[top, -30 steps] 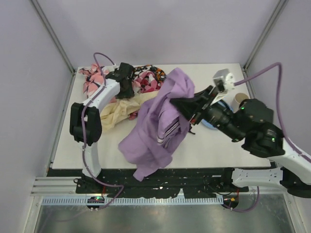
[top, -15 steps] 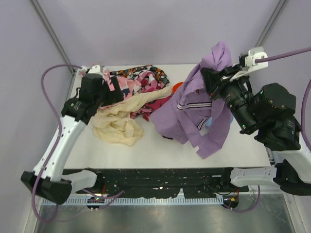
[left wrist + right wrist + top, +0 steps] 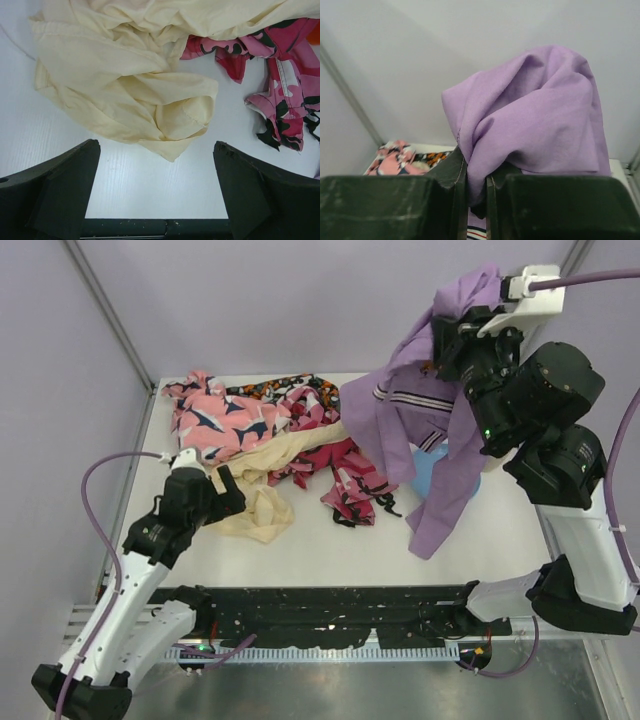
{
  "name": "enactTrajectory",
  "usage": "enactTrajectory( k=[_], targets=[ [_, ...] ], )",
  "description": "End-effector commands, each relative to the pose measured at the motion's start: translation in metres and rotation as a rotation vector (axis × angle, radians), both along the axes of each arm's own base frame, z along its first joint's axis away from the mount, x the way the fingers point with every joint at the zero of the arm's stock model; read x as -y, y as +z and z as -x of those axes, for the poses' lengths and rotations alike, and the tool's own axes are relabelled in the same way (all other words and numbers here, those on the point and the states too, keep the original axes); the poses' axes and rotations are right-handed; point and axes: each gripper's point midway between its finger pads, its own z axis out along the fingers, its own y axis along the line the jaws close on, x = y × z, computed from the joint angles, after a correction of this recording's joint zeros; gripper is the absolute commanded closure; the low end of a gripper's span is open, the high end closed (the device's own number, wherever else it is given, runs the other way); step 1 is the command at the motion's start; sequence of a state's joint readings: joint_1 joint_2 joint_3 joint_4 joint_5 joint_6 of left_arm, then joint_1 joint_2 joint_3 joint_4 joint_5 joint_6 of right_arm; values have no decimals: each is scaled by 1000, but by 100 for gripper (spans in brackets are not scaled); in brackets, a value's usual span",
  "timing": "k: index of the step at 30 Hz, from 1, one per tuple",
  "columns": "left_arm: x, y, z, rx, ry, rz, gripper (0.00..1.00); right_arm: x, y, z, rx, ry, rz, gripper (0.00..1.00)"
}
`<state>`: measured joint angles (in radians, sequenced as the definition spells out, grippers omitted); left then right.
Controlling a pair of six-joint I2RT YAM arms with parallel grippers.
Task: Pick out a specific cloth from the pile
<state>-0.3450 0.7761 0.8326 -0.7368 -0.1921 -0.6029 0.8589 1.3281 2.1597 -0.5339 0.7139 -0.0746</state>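
Observation:
My right gripper [image 3: 447, 332] is raised high over the table's right side and is shut on the lavender-purple shirt [image 3: 420, 430], which hangs down from it with its striped trim showing. In the right wrist view the purple fabric [image 3: 530, 120] is pinched between the two fingers. The pile [image 3: 280, 435] lies at the back left: pink patterned, black with orange print, magenta-and-black, and cream-yellow cloth [image 3: 255, 505]. My left gripper [image 3: 222, 492] is open and empty, low over the table at the near edge of the cream-yellow cloth [image 3: 130, 95].
A light blue object [image 3: 432, 468] lies on the table behind the hanging shirt. The magenta-and-black garment [image 3: 287, 95] lies to the right of the left gripper. The enclosure's walls and metal posts stand close around the white table [image 3: 330, 550].
My right gripper has lifted the purple shirt up and to the right, clear of the pile. My left arm has drawn back from the pile's far left toward the near edge.

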Motion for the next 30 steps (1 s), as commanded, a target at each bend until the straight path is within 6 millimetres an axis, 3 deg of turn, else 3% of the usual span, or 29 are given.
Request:
enactTrajectory(
  k=[1,3,12,17,21,22,23,28,30],
  targets=[
    [-10,5,2,73,71,26,0,-33,29,42,87,344,-133,95],
    [-10,2,7,65,70,32,0,-49,31,58,91,477,-131,95],
    [-7,-15,13,13,62,45,0,-89,20,80,46,716,-168,95],
    [-8,-24,15,-27,64,29,0,-92,5,56,21,625,-152,95],
    [-13,-30,19,-46,79,9,0,-74,-32,35,-34,468,-104,95],
    [-14,-32,20,-48,81,4,0,-69,-52,34,-63,439,-79,95],
    [-14,-34,21,-49,83,2,0,-62,-58,36,-61,423,-64,95],
    [-19,-40,24,-39,95,-12,0,-12,-137,47,-154,273,-16,95],
    [-21,-39,25,-40,101,-17,0,-4,-162,51,-189,252,-2,95]
  ],
)
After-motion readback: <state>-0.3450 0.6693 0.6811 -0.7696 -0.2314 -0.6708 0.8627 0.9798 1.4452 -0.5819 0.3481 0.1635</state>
